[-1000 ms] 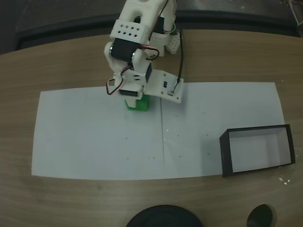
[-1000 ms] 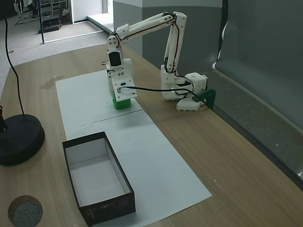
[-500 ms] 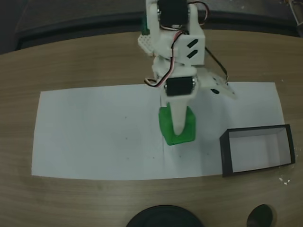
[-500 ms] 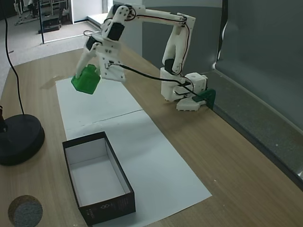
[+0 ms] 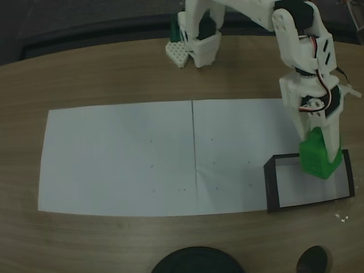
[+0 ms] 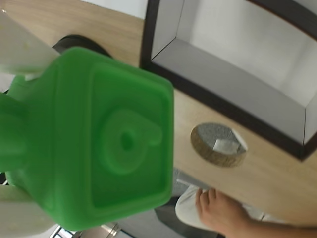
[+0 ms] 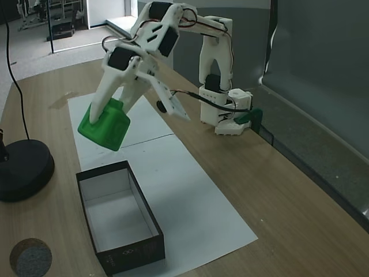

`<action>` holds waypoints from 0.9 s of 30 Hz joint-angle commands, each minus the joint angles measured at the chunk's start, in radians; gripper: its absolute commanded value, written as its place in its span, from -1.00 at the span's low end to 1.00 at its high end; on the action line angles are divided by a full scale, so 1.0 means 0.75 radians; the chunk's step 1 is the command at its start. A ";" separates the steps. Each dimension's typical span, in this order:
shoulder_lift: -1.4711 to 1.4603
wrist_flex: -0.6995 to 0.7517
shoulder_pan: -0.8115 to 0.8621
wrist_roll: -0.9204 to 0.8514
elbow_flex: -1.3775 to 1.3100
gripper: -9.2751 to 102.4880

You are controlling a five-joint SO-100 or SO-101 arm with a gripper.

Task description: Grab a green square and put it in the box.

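The green square (image 7: pixel 105 126) hangs tilted in the air, clamped in the jaws of the gripper (image 7: pixel 109 118), above the white paper (image 7: pixel 150 173) and short of the box (image 7: pixel 118 222) on the worktop. It looks like light, rigid, smooth plastic; squeezing its flat opposite sides probably suits it best.

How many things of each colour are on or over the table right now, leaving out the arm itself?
Green: 1, the green square, held in the gripper above the table.
Black: 2, the box with its white floor, the round lamp base.
White: 1, the paper sheet.
Total: 4.
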State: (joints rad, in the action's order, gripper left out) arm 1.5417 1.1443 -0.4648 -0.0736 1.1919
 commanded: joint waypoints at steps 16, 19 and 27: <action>-0.286 0.067 -0.117 0.127 -0.305 -0.49; -0.286 0.106 -0.135 0.125 -0.307 -0.34; -0.262 0.149 -0.129 0.129 -0.323 -0.31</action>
State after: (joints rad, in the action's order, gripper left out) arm 1.2947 1.2410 -0.5691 0.0215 1.0293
